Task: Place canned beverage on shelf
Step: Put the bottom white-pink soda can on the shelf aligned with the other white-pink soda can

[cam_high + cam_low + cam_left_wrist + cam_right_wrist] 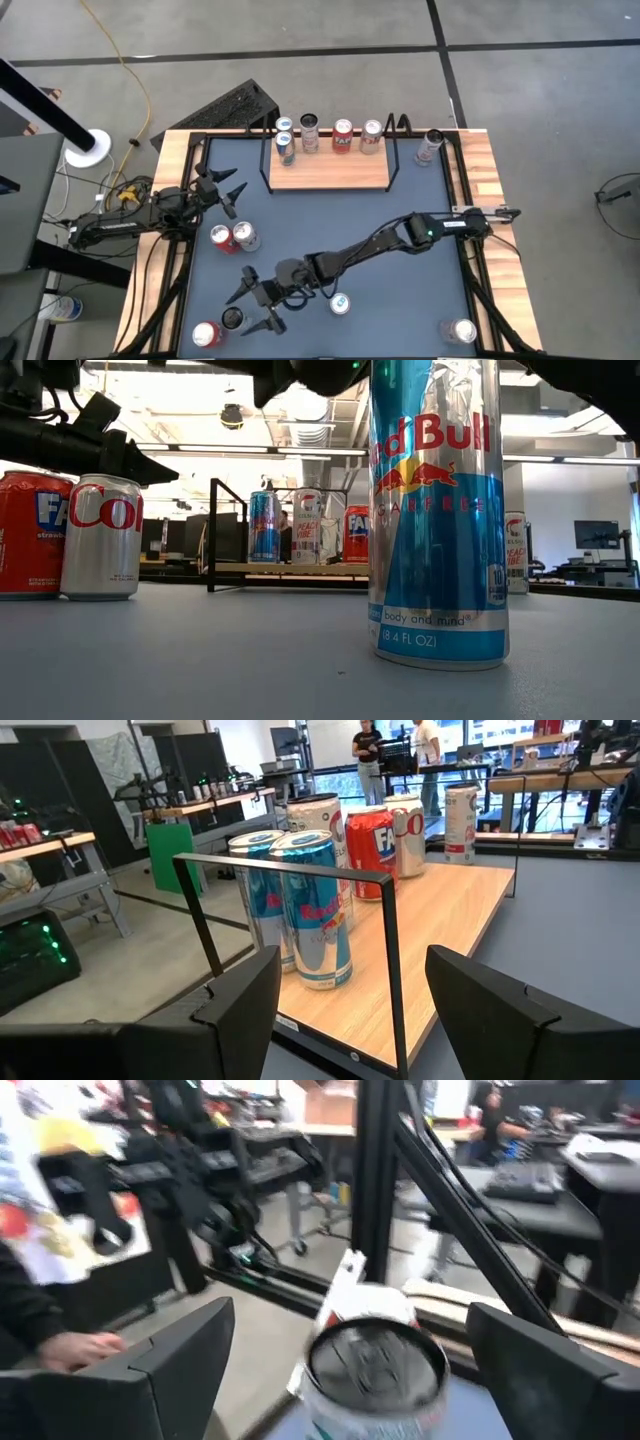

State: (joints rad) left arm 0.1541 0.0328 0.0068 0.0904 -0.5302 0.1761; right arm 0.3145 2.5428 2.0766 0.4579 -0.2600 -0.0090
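The shelf point(330, 172), a light-wood board with black wire side frames, stands at the table's far middle. Several cans point(343, 135) stand along its far edge, also seen in the left wrist view point(312, 905). My right gripper point(254, 308) is open near the table's near left. Its fingers stand on either side of a black-topped can point(375, 1368) without touching it; this can point(232, 318) stands upright on the table. My left gripper point(228, 190) is open and empty at the table's left, facing the shelf.
A blue Red Bull can point(340, 303) stands right of my right gripper and fills the low view point(435, 510). A red can point(205, 333) stands near the front left. Two cans point(234, 237) stand by my left gripper. Single cans stand at the far right point(430, 146) and near right point(460, 330).
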